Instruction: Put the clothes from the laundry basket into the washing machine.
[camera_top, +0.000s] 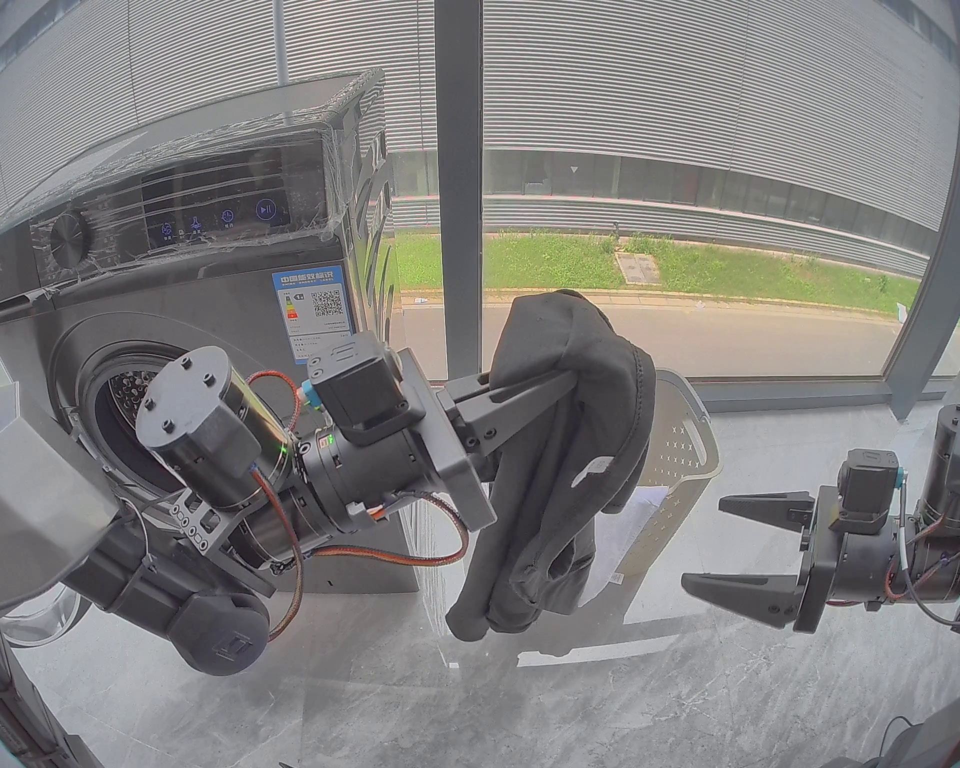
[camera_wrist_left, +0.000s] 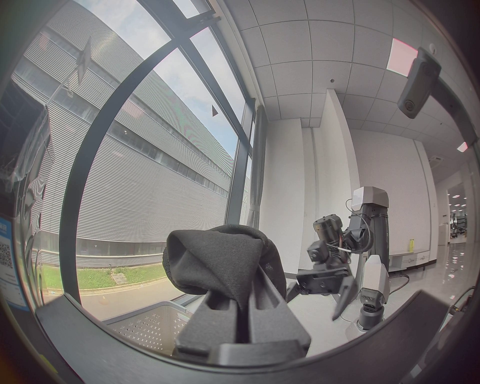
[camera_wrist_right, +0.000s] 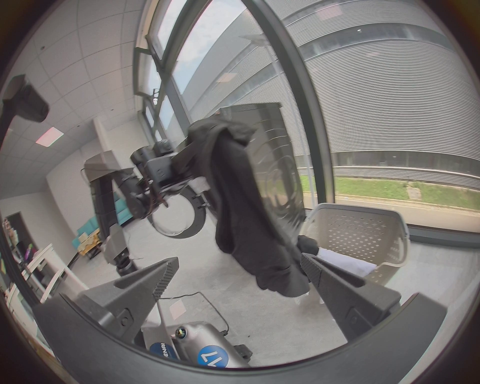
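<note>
Black, soft cloth: the garment (camera_top: 560, 450) hangs limp and likely light from the left gripper (camera_top: 565, 385), fingers clenched on a bunched fold near its top. The basket (camera_top: 690, 440) stands just behind at three o'clock. The washing machine (camera_top: 200, 300) is at nine o'clock, its opening (camera_top: 120, 400) partly behind the arm. The right gripper (camera_top: 745, 545), at four o'clock, is spread and empty.

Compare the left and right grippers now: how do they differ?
The left gripper is shut on a dark garment that hangs from it; the right gripper is open and empty. The left gripper sits between the washing machine and the laundry basket; the right gripper is on the basket's other side. Both point inward, toward the basket.
</note>
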